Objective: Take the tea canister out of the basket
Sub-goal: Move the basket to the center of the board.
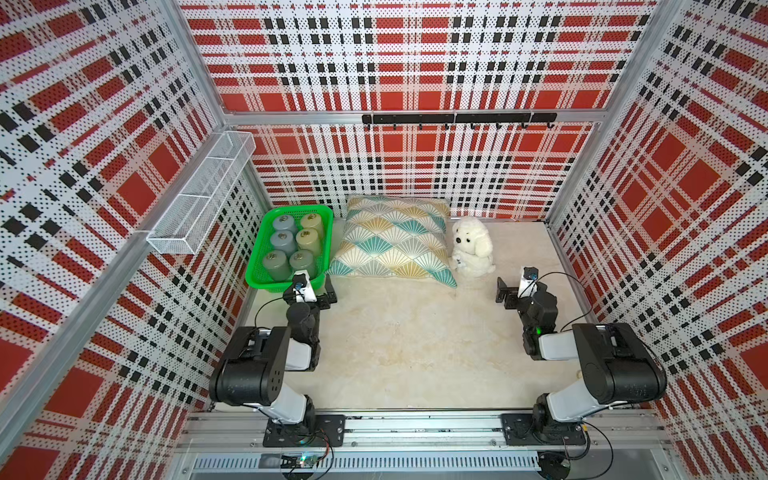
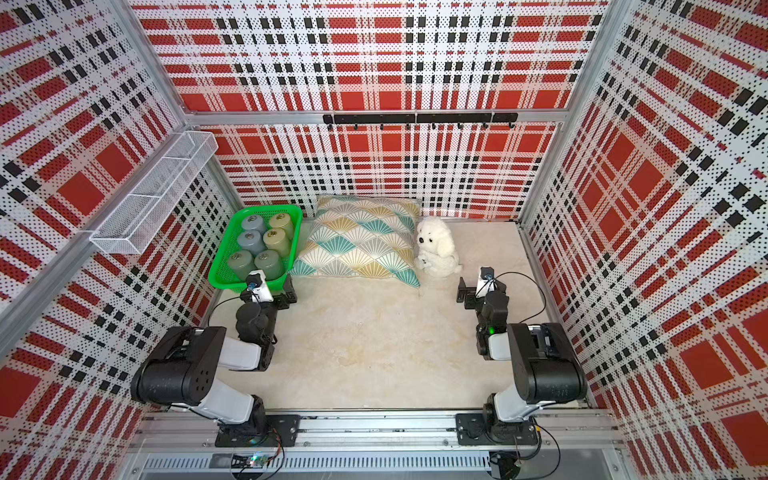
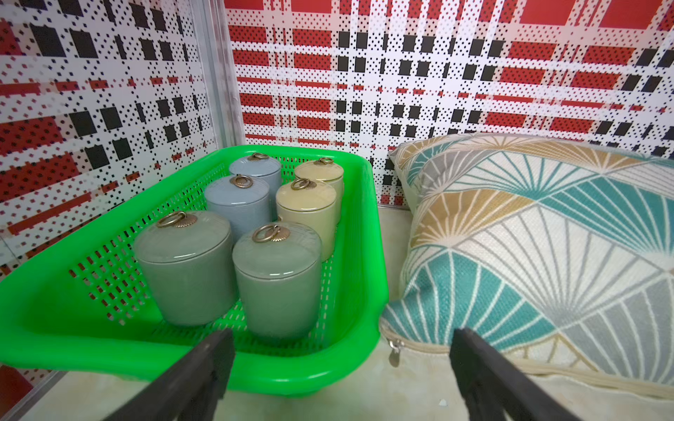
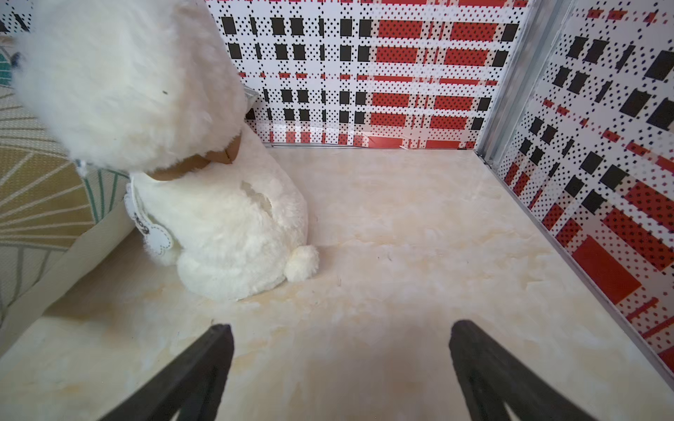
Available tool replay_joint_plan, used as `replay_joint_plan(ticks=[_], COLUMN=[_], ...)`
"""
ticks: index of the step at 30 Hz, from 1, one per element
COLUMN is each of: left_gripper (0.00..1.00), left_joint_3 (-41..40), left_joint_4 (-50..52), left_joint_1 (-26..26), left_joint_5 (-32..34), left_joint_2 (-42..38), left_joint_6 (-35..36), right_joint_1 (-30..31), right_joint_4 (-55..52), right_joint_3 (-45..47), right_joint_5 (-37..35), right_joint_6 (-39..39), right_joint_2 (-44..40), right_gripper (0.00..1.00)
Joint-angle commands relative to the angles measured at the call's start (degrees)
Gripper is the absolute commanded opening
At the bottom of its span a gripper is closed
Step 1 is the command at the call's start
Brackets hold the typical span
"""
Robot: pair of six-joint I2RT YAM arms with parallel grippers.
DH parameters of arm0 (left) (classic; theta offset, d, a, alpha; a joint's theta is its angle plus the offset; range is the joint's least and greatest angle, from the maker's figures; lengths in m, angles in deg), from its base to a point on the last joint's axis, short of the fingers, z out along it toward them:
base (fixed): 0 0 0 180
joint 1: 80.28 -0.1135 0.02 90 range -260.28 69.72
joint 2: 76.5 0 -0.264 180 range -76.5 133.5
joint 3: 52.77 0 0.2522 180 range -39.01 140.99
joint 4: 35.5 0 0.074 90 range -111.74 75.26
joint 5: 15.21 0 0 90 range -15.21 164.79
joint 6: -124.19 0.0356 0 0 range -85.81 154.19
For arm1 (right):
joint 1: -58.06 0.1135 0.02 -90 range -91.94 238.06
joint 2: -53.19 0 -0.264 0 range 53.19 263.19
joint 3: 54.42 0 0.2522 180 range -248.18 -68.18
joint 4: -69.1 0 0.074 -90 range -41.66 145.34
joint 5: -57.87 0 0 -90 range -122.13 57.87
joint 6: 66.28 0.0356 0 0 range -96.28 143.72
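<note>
The bright green basket [image 1: 269, 285] [image 2: 224, 283] [image 3: 310, 379] sits in the far left corner of the table. Several lidded tea canisters with brass ring handles stand upright in it, in pairs. Two grey-green ones [image 3: 277, 280] [image 3: 186, 269] [image 1: 303, 262] are nearest, two blue-grey ones [image 3: 237, 207] are behind on the left, and two cream ones [image 3: 306, 211] are behind on the right. My left gripper [image 1: 309, 289] [image 3: 341, 335] stands open just in front of the basket's near right corner, holding nothing. My right gripper [image 1: 519, 286] [image 4: 341, 330] is open over bare table near the plush dog.
A fan-patterned pillow [image 1: 395, 241] [image 3: 547, 255] lies right beside the basket. A white plush dog [image 1: 471, 247] [image 4: 182, 145] sits to the pillow's right. A white wire-mesh rack [image 1: 199, 195] hangs on the left wall above the basket. A black hook rail [image 1: 457, 118] runs along the back wall.
</note>
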Motion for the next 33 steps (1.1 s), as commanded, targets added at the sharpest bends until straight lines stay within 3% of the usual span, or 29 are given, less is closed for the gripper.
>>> replay_joint_plan(ticks=[1, 19, 23, 27, 30, 33], left_gripper=[0.99, 0.99, 0.99, 0.99, 0.99, 0.99], left_joint_3=[0.58, 0.76, 1.02, 2.36, 4.76, 11.7], left_joint_4=[-0.3, -0.21, 0.43, 10.26, 18.7, 32.56], left_joint_1=[0.1, -0.34, -0.32, -2.37, -3.94, -6.38], left_joint_5=[0.35, -0.22, 2.75, 8.94, 13.64, 17.33], left_joint_2=[0.07, 0.24, -0.76, -9.16, -16.78, -21.97], left_joint_6=[0.7, 0.1, -0.94, -5.82, -10.66, -22.93], right_joint_1=[-0.1, -0.08, 0.01, 1.78, 2.08, 1.88], right_joint_4=[0.0, -0.02, -0.22, -12.4, -21.17, -27.25], right_joint_3=[-0.49, -0.51, -0.48, -3.7, -6.15, -7.09], right_joint_5=[0.05, 0.03, -1.3, -5.35, -8.91, -9.82], right_joint_6=[-0.01, -0.02, 0.26, 0.18, 4.62, 11.84], right_joint_2=[-0.05, -0.05, -0.28, -6.89, -13.83, -20.91], right_gripper=[1.0, 1.0, 1.0, 1.0, 1.0, 1.0])
